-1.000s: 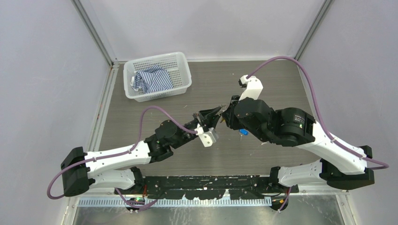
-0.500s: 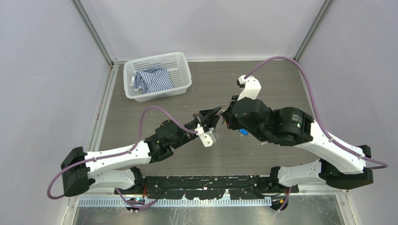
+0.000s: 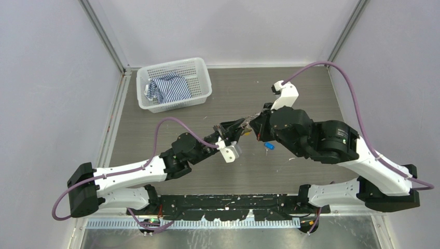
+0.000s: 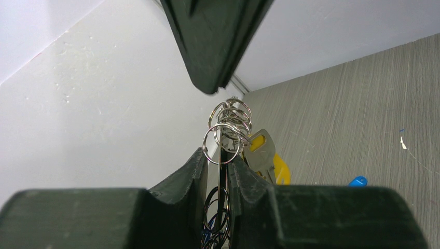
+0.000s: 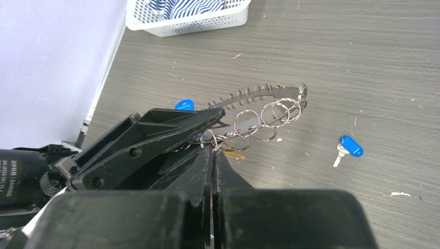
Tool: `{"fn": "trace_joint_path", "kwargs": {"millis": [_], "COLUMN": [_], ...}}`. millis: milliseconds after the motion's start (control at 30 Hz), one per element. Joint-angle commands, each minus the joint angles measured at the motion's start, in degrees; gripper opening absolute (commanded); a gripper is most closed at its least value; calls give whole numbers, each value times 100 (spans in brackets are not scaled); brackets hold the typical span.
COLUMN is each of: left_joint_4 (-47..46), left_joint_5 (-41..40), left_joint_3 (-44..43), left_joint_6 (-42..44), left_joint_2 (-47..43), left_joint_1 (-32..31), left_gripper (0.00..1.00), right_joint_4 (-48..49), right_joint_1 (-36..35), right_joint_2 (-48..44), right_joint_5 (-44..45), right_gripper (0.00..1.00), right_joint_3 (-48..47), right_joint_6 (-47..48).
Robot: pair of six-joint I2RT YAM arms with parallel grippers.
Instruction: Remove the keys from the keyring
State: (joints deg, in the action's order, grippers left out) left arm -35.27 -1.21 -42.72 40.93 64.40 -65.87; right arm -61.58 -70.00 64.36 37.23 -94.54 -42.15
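Silvery metal is pinched between both arms above the middle of the desk [image 3: 290,93]. The keyring [image 5: 249,96], a thin curved band, is clamped edge-on in the closed fingers of the left end effector [image 4: 220,158]. From it hang a string of small split rings [image 5: 267,118]. The right end effector [image 5: 213,155] has its fingers pressed together right at the near end of that string. Whether it actually pinches a ring or a key there, I cannot tell.

Some of the work looks done. One blue-tagged key [image 3: 268,146] lies loose on the desk, at about 4 o'clock from where the two end effectors meet and clear of both. A second blue tag [image 5: 184,105] peeks out beyond the left fingers in the right wrist view, but I cannot tell whether it lies free or hangs from the ring.

Much seems left. A yellow-tagged key [image 4: 263,150] hangs from the rings just beside the left fingers, and more rings show below them. How many keys remain is hidden by the fingers, so by my reading the task is early to midway. The white basket [image 3: 179,104] with striped cloth, at 10 o'clock on the desk, plays no part.
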Motion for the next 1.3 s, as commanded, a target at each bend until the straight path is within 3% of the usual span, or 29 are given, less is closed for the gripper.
{"fn": "trace_joint_path", "kwargs": {"millis": [0, 67, 167, 233, 533, 1000, 1267], "left_joint_4": [-474, -466, -395, -393, -415, -440, -410], "left_joint_5": [95, 95, 95, 95, 95, 95, 96], "left_joint_3": [-285, -305, -341, -351, -342, -325, -325], "left_joint_6": [47, 64, 73, 75, 71, 75, 84], "left_joint_2": [-112, -125, -135, -130, -138, -165, -173], "left_joint_1": [22, 21, 21, 22, 24, 22, 21], "left_gripper": [0, 0, 0, 0, 0, 0, 0], "right_joint_4": [413, 335, 151, -67, -169, -302, -150], "right_joint_1": [27, 25, 24, 29, 26, 28, 28], "right_joint_2": [-179, -151, 20, 225, 362, 355, 340], "right_joint_5": [151, 67, -92, -164, -88, 174, 190], "right_gripper": [1, 1, 17, 23, 29, 20, 1], "right_joint_3": [67, 34, -79, -163, -78, -74, -56], "right_joint_6": [170, 169, 95, -6, -237, -342, -115]}}
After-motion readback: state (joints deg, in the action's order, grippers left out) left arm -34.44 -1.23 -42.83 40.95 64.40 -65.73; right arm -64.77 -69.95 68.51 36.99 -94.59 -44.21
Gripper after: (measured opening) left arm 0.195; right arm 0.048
